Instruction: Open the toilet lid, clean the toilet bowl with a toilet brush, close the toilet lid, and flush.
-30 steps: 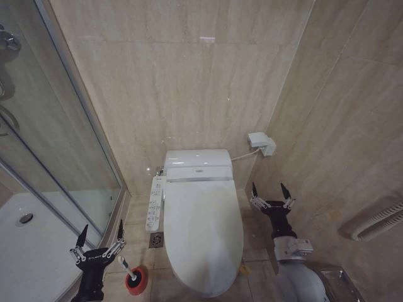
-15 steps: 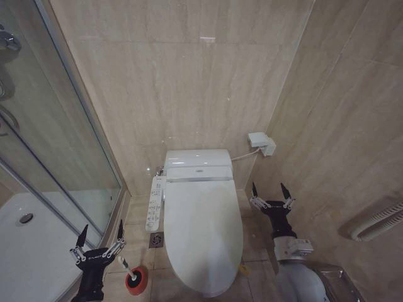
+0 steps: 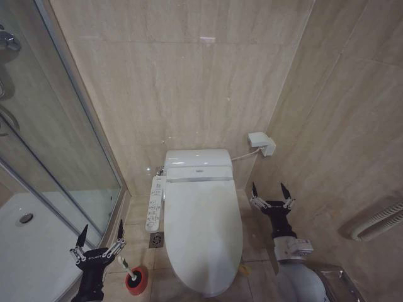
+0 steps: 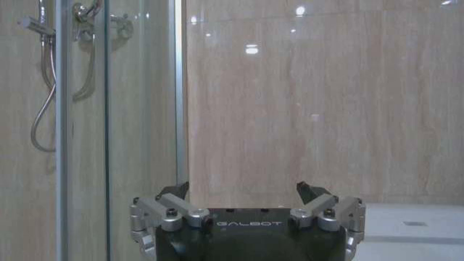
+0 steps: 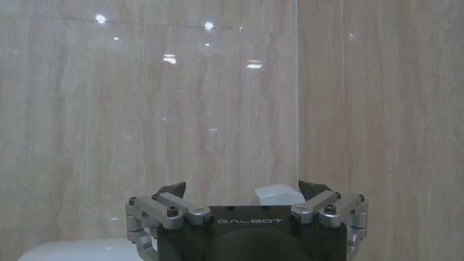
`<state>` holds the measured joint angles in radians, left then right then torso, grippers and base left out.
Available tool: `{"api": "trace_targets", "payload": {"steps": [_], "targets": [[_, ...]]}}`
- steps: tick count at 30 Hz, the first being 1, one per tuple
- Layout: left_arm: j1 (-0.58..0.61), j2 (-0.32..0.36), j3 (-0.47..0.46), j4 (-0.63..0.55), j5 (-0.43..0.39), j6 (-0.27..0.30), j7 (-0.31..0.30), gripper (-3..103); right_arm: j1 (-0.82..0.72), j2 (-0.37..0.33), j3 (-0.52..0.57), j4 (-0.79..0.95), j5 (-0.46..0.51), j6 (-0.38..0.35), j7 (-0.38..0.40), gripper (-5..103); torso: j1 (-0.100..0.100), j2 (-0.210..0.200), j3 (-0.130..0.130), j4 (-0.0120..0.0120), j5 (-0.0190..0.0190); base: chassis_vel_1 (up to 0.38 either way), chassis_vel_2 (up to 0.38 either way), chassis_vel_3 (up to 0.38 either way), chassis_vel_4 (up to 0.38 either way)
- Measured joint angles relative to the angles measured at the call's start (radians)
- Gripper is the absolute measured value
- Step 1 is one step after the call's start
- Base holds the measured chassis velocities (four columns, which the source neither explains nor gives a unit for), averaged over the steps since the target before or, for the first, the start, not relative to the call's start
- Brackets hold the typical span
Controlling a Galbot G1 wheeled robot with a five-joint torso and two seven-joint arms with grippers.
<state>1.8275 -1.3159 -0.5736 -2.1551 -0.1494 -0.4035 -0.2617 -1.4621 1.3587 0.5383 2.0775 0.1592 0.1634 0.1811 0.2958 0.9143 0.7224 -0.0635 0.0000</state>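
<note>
From the head view, the large glossy white plastic toilet lid (image 3: 203, 236) lies shut between my wide-spread left pincer (image 3: 99, 236) and right pincer (image 3: 271, 191); the slim white-handled toilet brush (image 3: 128, 271) in its red cup stands just beside my left pincer. Nothing is done yet, I judge. In each wrist view, the prongs are spread.

Left claw (image 3: 99, 240) raised, fingers spread, right claw (image 3: 271, 192) likewise

Glossy white toilet lid (image 3: 203, 229), red brush cup (image 3: 136, 280), beige veined wall tiles (image 3: 189, 82)

glass shower door (image 3: 56, 145), control panel (image 3: 154, 203), floor drain (image 3: 156, 240)
</note>
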Motion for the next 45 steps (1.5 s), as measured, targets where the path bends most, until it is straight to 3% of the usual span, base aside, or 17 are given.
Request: {"api": "trace_targets", "payload": {"steps": [45], "targets": [[0.000,0.000,0.000,0.000,0.000,0.000,0.000,97,0.000,0.000,0.000,0.000,0.000,0.000,0.000,100,0.000,0.000,0.000,0.0000,0.0000,0.000,0.000,0.000,0.000]]}}
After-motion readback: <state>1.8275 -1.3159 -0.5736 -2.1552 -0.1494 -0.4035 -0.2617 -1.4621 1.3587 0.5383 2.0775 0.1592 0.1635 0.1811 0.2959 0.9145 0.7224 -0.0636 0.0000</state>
